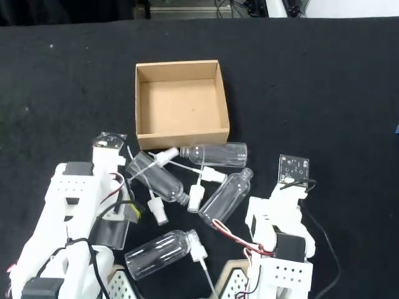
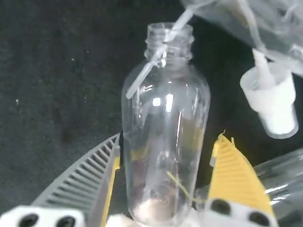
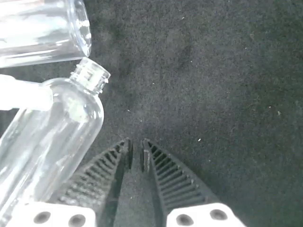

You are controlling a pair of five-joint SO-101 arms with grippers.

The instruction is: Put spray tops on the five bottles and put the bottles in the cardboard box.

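Black surface (image 1: 324,93). Cardboard box (image 1: 144,103) sits open-topped near the middle, on the far side from the arms. Left gripper (image 2: 168,142): fingers open on either side of a clear bottle (image 2: 165,118), which has an open neck with a thin dip tube (image 2: 151,66) lying across it. A loose spray top (image 2: 272,106) is just beside it. From above, the clear bottle (image 1: 112,232) lies low on the left under that arm. Right gripper (image 3: 136,149): fingers together bar a thin slit, over bare surface. Uncapped bottle (image 3: 52,142) lies tilted just beside the fingers. Between arms and box there is a loose heap. Long bottle (image 1: 218,154) lies along the box's front wall, and slanted bottle (image 1: 156,177) is near it. Nearest bottle (image 1: 159,252) has a spray top at its neck; cannot tell whether it is seated.
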